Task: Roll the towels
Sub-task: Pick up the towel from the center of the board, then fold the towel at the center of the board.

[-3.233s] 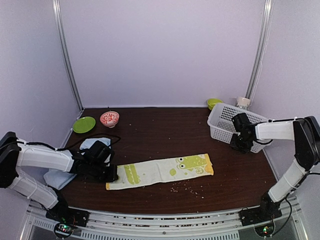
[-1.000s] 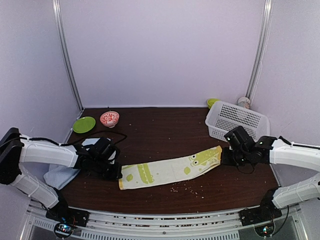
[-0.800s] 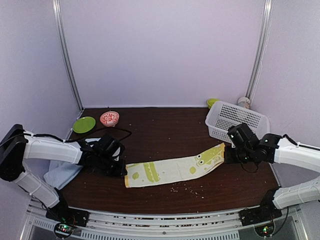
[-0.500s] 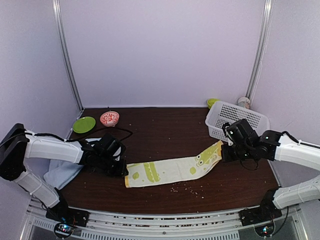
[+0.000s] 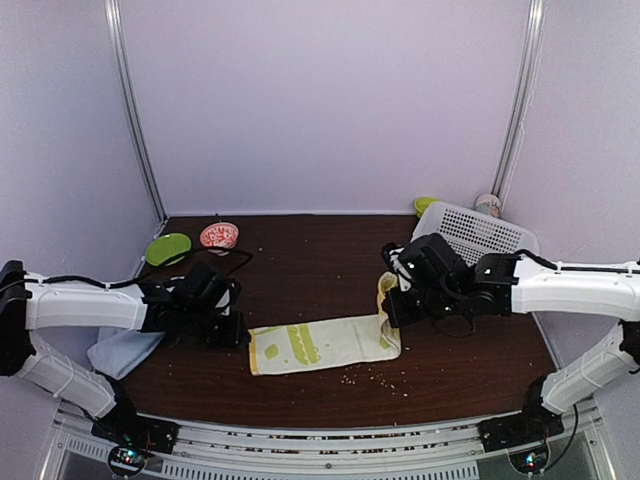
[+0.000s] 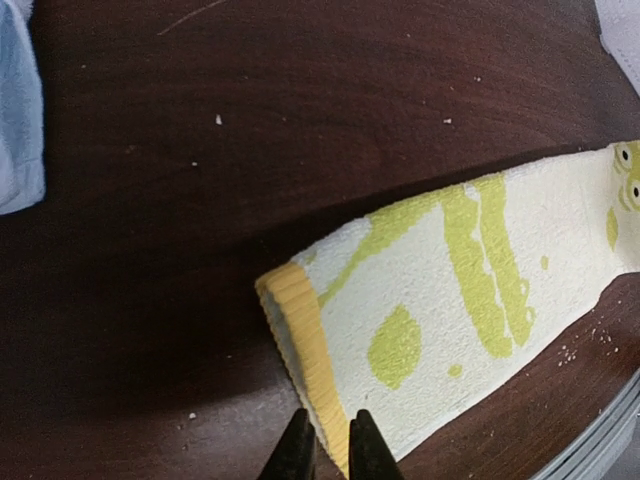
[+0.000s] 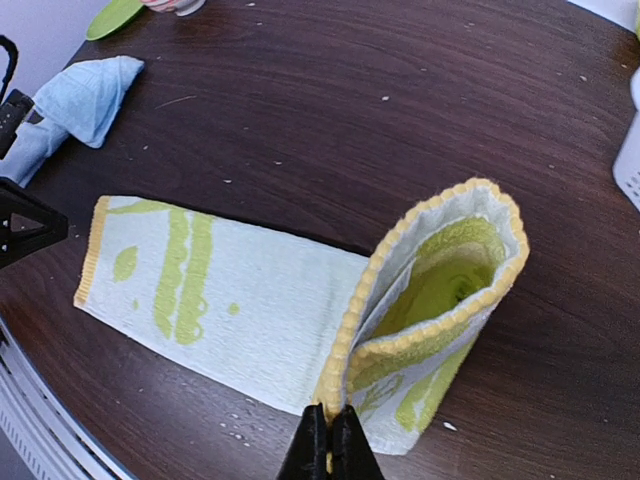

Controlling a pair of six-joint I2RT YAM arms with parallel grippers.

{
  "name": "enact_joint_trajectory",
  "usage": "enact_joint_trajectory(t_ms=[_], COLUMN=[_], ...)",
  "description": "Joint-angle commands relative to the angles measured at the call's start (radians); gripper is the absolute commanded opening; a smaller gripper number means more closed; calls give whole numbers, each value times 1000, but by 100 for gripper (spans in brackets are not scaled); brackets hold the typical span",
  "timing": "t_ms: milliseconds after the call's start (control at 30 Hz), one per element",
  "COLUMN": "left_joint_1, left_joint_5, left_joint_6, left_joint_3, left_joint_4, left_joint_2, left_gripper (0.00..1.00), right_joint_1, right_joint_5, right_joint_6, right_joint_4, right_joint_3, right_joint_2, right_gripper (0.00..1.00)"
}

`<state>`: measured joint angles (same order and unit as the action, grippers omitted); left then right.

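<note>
The right gripper, right of centre in the overhead view, has its two black fingers pressed flat together at the bottom edge of its wrist view, with no gap showing between them. They pinch the yellow hem of the patterned towel. That end of the towel is lifted off the table and curled back over itself, so in the right wrist view it stands as an open loop with the lime-green print on its inside. The rest of the cloth lies flat and stretches toward the upper left of that frame. The left gripper sits at the towel's other end, left of centre in the overhead view. In its wrist view its fingers show at the bottom middle, only a narrow slit apart, with the ribbed yellow edge of the towel running into the slit. Whether they press the hem or merely straddle it cannot be told. This end of the towel lies flat on the dark wood. The pale blue towel lies crumpled at the left edge of the table, behind the left arm and apart from the patterned one, and neither gripper touches it.
</note>
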<state>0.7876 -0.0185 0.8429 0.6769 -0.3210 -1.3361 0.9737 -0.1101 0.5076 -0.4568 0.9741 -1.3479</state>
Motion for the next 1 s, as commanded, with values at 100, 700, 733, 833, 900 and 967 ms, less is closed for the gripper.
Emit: enact_joint_trajectory(t_ms=[100, 700, 733, 833, 900, 967], left_joint_1=[4, 4, 4, 4, 4, 5], left_joint_5=[165, 176, 176, 176, 175, 174], left_joint_6=[59, 79, 79, 80, 83, 85], left_joint_3=[-65, -123, -125, -131, -136, -140], left_joint_4=[-83, -79, -79, -79, -77, -74], left_joint_2=[168, 212, 213, 217, 219, 220], left_gripper=[12, 12, 12, 12, 12, 12], right_joint_1=[92, 168, 170, 179, 182, 185], right_joint_5=[54, 101, 102, 93, 86, 81], right_joint_6=[29, 27, 29, 28, 27, 23], right_joint_4=[92, 105, 105, 111, 114, 113], right_joint_3=[132, 318, 323, 336, 347, 369], right_joint_2=[-173, -396, -400, -398, -395, -395], right_gripper=[0, 0, 0, 0, 0, 0])
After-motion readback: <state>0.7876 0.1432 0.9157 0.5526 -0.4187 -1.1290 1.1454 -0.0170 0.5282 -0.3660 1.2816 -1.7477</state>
